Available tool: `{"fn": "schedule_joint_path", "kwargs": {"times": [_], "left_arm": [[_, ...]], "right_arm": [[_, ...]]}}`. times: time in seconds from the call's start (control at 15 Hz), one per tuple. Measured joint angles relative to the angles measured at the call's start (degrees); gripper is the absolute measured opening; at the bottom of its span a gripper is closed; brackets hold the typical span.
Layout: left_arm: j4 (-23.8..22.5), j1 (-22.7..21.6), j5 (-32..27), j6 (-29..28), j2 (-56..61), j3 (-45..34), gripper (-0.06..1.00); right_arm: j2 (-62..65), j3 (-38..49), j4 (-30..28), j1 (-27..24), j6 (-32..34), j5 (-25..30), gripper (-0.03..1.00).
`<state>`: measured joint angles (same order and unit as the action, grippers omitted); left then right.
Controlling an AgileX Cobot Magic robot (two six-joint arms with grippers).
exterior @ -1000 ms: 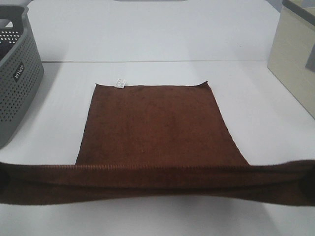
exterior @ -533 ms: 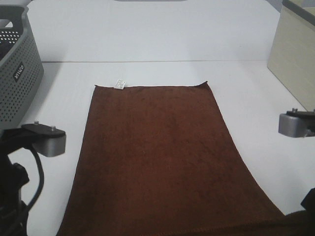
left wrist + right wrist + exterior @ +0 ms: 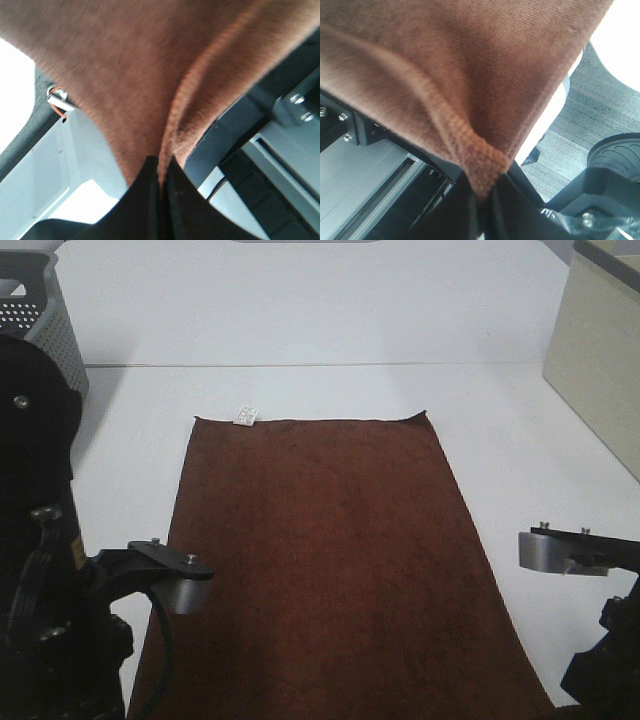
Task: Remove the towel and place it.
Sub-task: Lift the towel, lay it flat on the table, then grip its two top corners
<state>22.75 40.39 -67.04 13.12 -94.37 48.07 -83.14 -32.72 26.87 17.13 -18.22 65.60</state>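
Note:
The towel (image 3: 315, 550) is a dark brown cloth lying flat and lengthwise on the white table (image 3: 300, 320), with a small white tag (image 3: 245, 415) at its far left corner. Its near end runs out of the exterior view. In the left wrist view my left gripper (image 3: 162, 172) is shut on a hemmed edge of the towel (image 3: 125, 75). In the right wrist view my right gripper (image 3: 481, 192) is shut on a hemmed corner of the towel (image 3: 460, 60). Both arms stand at the near end, the left arm (image 3: 40, 570) beside the left edge and the right arm (image 3: 600, 660) beside the right edge.
A grey perforated basket (image 3: 45, 310) stands at the far left, partly behind the left arm. A beige box (image 3: 600, 350) stands at the far right. In the wrist views the robot's frame and the floor (image 3: 600, 115) show below the towel.
The towel's near edge, held raised across the view a second ago, has been drawn toward the front and out of frame. Both arms came down into view. The far edge slid slightly nearer.

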Motion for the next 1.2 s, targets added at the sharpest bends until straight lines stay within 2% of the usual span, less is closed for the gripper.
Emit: {"fn": "schedule_joint_path", "kwargs": {"times": [0.33,0.47,0.53,0.67,0.73,0.8,0.93,1.0,1.13,1.2], "left_arm": [[1.72,3.21,0.46,0.00,-4.13,2.52,0.00],[3.09,4.81,2.41,0.00,-4.13,4.35,0.01],[3.67,5.73,3.21,0.00,-4.13,4.76,0.06],[4.53,7.33,3.72,-1.89,-4.13,4.93,0.31],[4.47,8.19,4.13,-4.01,-4.13,4.93,0.50],[4.58,9.40,4.18,-5.96,-4.13,4.93,0.80],[4.70,9.85,4.01,-6.25,-4.13,5.61,0.94],[4.58,9.74,3.90,-6.30,-4.13,6.82,0.98],[4.24,7.68,3.78,-5.44,-4.13,10.60,0.99],[3.84,4.93,3.78,-5.04,-4.13,12.72,0.99]], "right_arm": [[-2.01,0.00,0.52,-0.11,-1.55,-0.63,0.12],[-2.01,0.00,1.09,-0.11,-1.55,-0.63,0.26],[-2.01,0.00,1.55,-0.11,-1.55,-0.69,0.37],[-2.01,0.00,2.52,-0.11,-1.55,-1.03,0.54],[-2.01,0.00,2.86,-0.11,-1.38,-1.49,0.61],[-2.01,0.00,2.98,-0.11,-1.32,-2.41,0.64],[-2.01,0.00,2.98,-0.11,-1.32,-3.27,0.66],[-2.01,-0.06,2.58,-0.11,-1.32,-3.67,0.67],[-2.06,-2.64,0.34,-0.17,-1.09,-5.27,0.67],[-2.06,-4.98,-0.74,-0.34,-1.09,-7.10,0.67]]}}
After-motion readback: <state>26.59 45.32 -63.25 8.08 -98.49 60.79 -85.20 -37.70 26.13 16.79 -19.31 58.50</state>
